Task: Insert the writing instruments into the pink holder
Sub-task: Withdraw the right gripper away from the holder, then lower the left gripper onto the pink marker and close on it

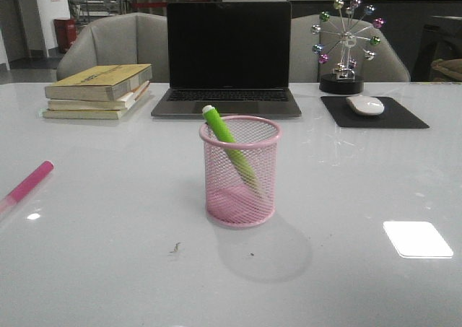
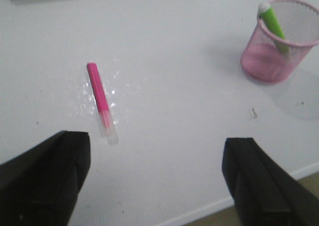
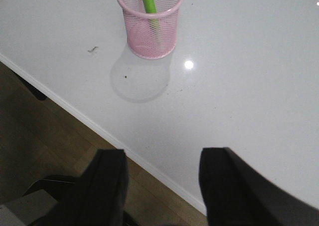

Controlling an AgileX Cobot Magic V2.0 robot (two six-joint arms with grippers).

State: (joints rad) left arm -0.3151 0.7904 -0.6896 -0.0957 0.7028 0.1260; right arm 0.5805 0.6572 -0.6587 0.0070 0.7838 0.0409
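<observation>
Green marker (image 1: 229, 150) leans inside the pink holder (image 1: 240, 172), its lower half veiled by mesh. Pink marker (image 1: 27, 182) lies on the tabletop (image 1: 115, 269), cut off at the front view's edge. Left gripper (image 2: 154, 178) and right gripper (image 3: 162, 186) both show their jaws apart, holding nothing.

Pink wire-mesh pen cup (image 1: 240, 172) is showing a fine grid pattern; lime green marker (image 1: 231, 151) is showing a white tip; magenta marker (image 2: 101, 100) is fading to a clear cap; white table (image 1: 108, 255); black mouse pad (image 1: 375, 114).
</observation>
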